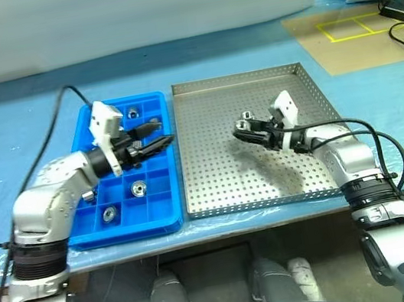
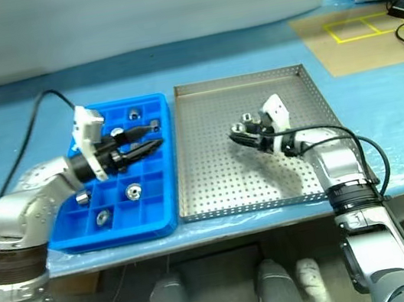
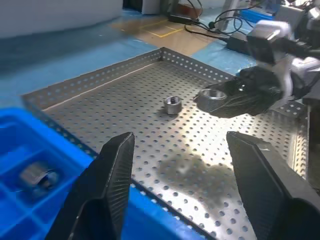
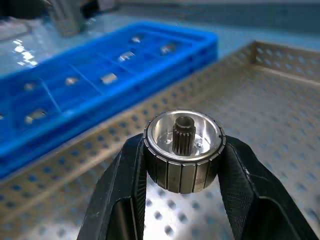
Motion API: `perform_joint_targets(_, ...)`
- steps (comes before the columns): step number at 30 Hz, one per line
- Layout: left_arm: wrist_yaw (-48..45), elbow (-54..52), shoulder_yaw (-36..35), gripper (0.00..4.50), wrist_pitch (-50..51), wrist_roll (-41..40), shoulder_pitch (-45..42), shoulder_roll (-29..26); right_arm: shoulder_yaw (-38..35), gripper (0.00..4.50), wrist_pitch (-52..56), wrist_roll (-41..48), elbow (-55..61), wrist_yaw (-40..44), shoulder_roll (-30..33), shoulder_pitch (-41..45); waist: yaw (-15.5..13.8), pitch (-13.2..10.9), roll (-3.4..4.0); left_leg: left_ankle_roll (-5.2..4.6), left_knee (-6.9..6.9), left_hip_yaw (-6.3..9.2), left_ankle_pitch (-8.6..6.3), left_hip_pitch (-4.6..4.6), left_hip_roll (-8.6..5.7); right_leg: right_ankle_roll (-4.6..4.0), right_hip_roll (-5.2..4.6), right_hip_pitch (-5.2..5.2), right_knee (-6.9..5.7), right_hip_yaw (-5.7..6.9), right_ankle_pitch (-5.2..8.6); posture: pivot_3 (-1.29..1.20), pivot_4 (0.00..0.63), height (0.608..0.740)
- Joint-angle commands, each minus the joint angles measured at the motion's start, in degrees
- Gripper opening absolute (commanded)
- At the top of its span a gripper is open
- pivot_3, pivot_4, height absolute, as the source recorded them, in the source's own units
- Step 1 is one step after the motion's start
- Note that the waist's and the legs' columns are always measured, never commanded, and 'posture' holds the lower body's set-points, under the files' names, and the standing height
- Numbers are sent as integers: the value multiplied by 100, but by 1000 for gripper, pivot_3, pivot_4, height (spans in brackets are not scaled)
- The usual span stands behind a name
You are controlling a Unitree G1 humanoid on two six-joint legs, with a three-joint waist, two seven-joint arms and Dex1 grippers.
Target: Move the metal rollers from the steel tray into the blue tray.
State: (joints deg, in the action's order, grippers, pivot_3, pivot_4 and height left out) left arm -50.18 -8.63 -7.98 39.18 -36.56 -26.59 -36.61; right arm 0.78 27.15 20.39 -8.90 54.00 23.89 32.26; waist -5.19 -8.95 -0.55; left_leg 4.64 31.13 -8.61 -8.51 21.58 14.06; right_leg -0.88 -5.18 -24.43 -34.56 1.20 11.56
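Blue sheeting point(image 1: 20, 127) covered the workbench, and on it the blue tray point(image 1: 167, 212) lay to the left with the steel tray point(image 1: 217, 195) touching or just beside it on the right. Several of the blue tray's compartments held metal rollers, among them one point(image 1: 139, 188) in a near-middle cell and another point(image 1: 108, 212) nearer the front. The right gripper point(image 4: 183, 165) hung above the middle of the steel tray, its two black fingers pinching a metal roller point(image 4: 183, 157) by its ribbed sides, the toothed hub inside showing. One more roller point(image 3: 173, 104) sat on the perforated floor near the middle. The left gripper point(image 1: 160, 142) hovered over the right side of the blue tray, pointing toward the steel tray, its fingers point(image 3: 107, 185) spread apart and holding nothing.
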Motion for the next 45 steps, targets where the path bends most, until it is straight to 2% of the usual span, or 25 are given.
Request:
perform_joint_targets(1,-213,28,-425,3084,-186,-12,117,-375,168,1622,258,286,459,173,-134,246,-20,0,0,0,0,0,0,0,0,0,-1,0,1,0,0,86,150,740)
perform_joint_targets(7,-323,-397,-781,3084,-260,-12,1106,-811,691,1622,-164,-10,-423,84,-1056,932,-17,-1,-2,5,-9,1,2,4,1,0,-3,-5,0,4,1,145,150,740)
perform_joint_targets(13,-44,-998,-946,3084,-280,-43,1985,-709,918,1622,-934,-426,-1762,-111,-1912,1510,-109,-2,-5,10,-12,6,4,41,13,-9,-4,-36,-3,21,6,213,150,740)
perform_joint_targets(20,354,-1389,-872,3084,-218,-153,2174,-389,1177,1622,-1284,-696,-2250,389,-2058,1576,-206,-2,-6,11,-8,7,4,42,15,-9,-5,-35,-7,21,6,245,150,740)
perform_joint_targets(25,474,-1475,-749,3084,-224,-115,2207,-291,1115,1622,-1869,-1066,-2969,41,-2159,1630,-200,-2,-7,20,-8,8,10,34,25,-9,-2,-35,-15,20,6,238,150,740)
perform_joint_targets(30,469,-1451,-642,3084,-234,-116,2170,-258,989,3225,-2062,-1080,-3113,-208,-2354,1564,-192,-1,-8,20,-7,7,10,31,26,-9,0,-34,-17,18,6,226,150,740)
perform_joint_targets(32,435,-1413,-591,3084,-234,-127,2109,-271,973,3832,-1938,-1044,-3066,-186,-2354,1563,-191,-1,-8,20,-7,7,10,31,27,-10,1,-34,-17,18,6,211,150,740)
perform_joint_targets(37,380,-1269,-415,3084,-258,-106,1847,-245,695,3832,-1635,-819,-2558,-112,-2044,1477,-208,-1,-8,20,-3,7,10,32,25,-10,1,-31,-17,19,6,171,150,740)
perform_joint_targets(42,506,-956,-216,3084,-367,-35,1342,73,174,3832,-1083,-391,-1688,86,-1253,1410,-217,0,-9,19,6,7,10,32,11,-8,0,-24,-17,13,4,149,150,740)
perform_joint_targets(45,472,-723,132,3084,-424,15,959,427,-139,3832,-1325,-569,-2051,-136,-678,1456,-201,2,-11,20,7,7,11,20,14,-8,3,-17,-19,11,4,118,150,740)
